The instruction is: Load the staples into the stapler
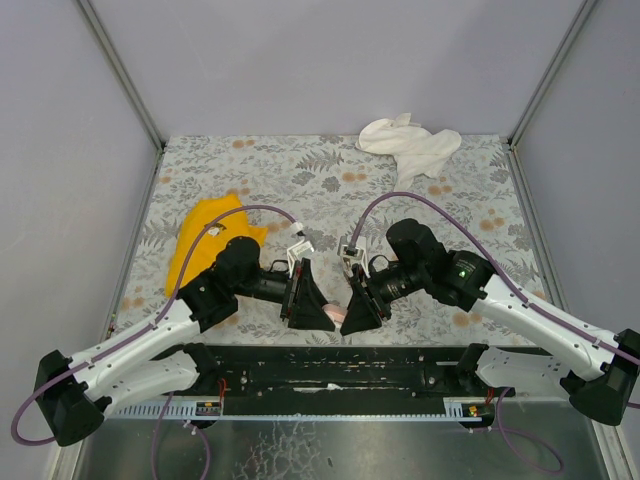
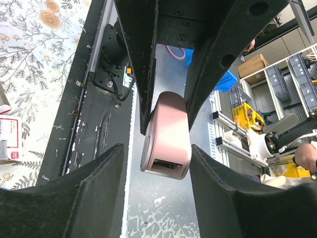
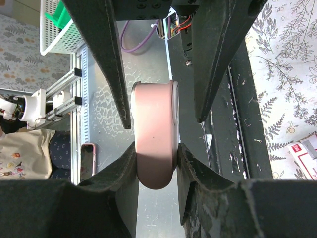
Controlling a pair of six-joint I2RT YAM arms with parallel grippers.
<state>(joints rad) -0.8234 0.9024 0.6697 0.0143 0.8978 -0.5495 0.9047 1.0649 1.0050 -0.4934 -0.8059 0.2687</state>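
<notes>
Little is done yet: the right hand (image 3: 156,151) clamps the pink stapler (image 3: 154,119) above the near edge of the tabletop (image 2: 29,59), the left hand (image 2: 157,153) straddles its end unclenched, and the staples (image 2: 9,141) lie boxed there.

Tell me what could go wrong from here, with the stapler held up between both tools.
1. Only the right tool clamps the stapler, near its rounded end; a nudge could twist it loose and drop it.
2. The left tool flanks the other end without touching; closing off-centre could push the stapler sideways or strike the right tool.
3. The staple box lies on the table, apart from both tools; if both clamp the stapler, nothing can fetch staples.
</notes>
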